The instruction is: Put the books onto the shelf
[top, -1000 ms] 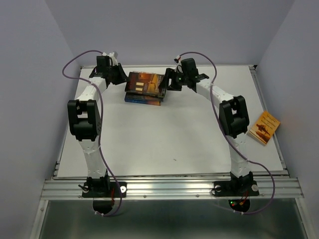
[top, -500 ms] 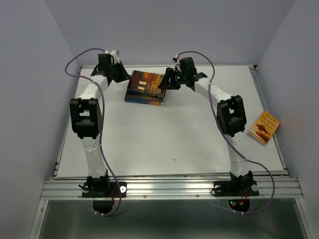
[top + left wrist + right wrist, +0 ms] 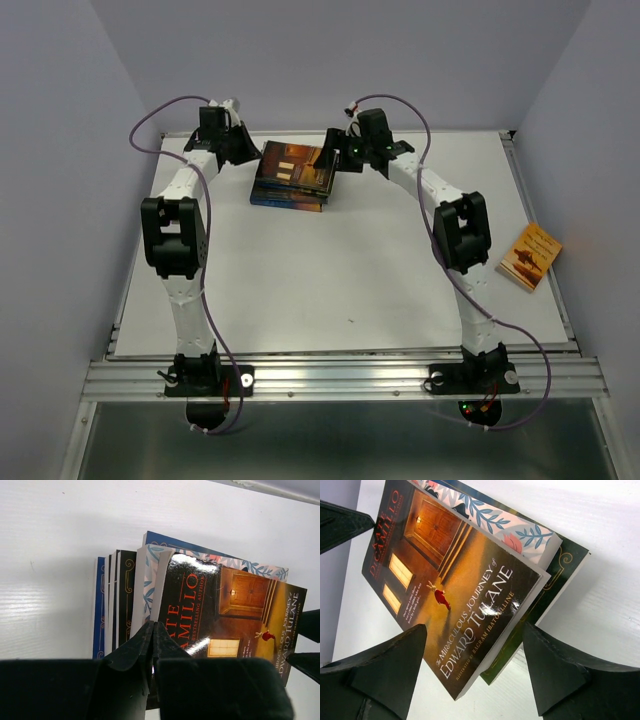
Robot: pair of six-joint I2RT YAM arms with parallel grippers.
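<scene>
- Your table [image 3: 350,270] carries the stack of books [image 3: 288,190] near 12 o'clock, with the brown top book [image 3: 455,580] lying askew on it.
- One orange book [image 3: 530,255] lies well apart at 3 o'clock, partly over the table's rim.
- Your right gripper [image 3: 475,630] reaches in at the stack's 3 o'clock, its jaws spread around the top book's end.
- Your left gripper [image 3: 152,630] sits at the stack's 9 o'clock, fingers pressed together at that book's edge.

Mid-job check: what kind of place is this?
Probably a lab robot cell, not a home: a white table, plain lilac walls closing it in, and an aluminium rail along its near edge.
</scene>
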